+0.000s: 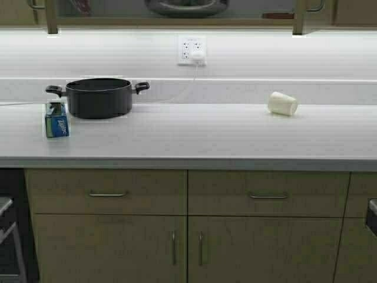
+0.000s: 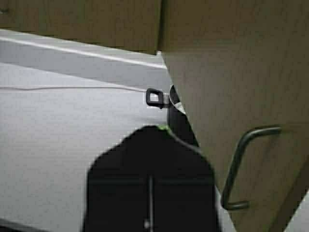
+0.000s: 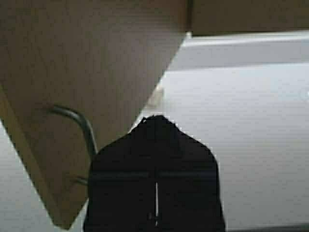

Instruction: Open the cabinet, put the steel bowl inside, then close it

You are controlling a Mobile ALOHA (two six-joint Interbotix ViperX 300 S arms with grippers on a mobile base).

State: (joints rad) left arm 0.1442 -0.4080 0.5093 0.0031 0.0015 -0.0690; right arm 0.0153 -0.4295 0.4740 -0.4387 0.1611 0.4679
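Overhead, cabinet doors swung open, steel bowl on shelf; left gripper and right gripper closed, empty, beside door handles.

Pale grey countertop above base cabinets with drawers. Resting on it: a black two-handled pot at the left rear, a small blue box just in front of the pot's left side, and a white paper cup lying on its side well apart at the right. A thin white cord trails across the rear of the surface.
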